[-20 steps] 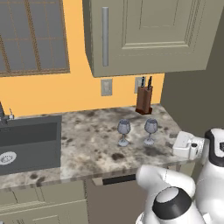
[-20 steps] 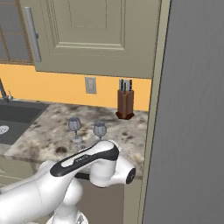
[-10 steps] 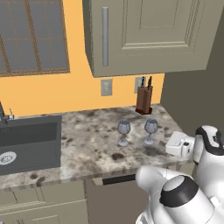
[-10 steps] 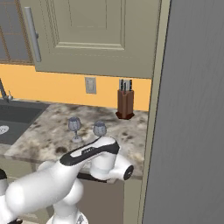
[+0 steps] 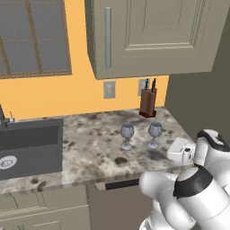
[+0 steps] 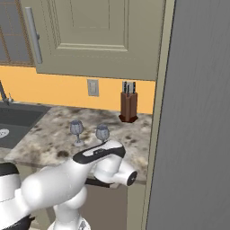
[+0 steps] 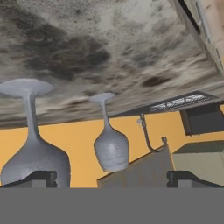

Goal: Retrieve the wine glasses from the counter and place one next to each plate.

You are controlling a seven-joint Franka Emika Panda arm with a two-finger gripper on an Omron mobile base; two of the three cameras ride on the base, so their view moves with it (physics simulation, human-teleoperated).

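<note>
You are reaching for the wine glasses (image 7: 111,151) on the counter (image 5: 90,143). Your gripper (image 7: 111,178) is apart, holding nothing. Next, move closer and pinch one stem.

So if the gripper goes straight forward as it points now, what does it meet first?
Probably the nearer wine glass, though it stands toward one fingertip; the farther wine glass is closer to the middle. Depth is unclear.

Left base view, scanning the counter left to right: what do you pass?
sink → left wine glass → right wine glass → gripper, with the knife block at the back wall behind the right glass.
</note>
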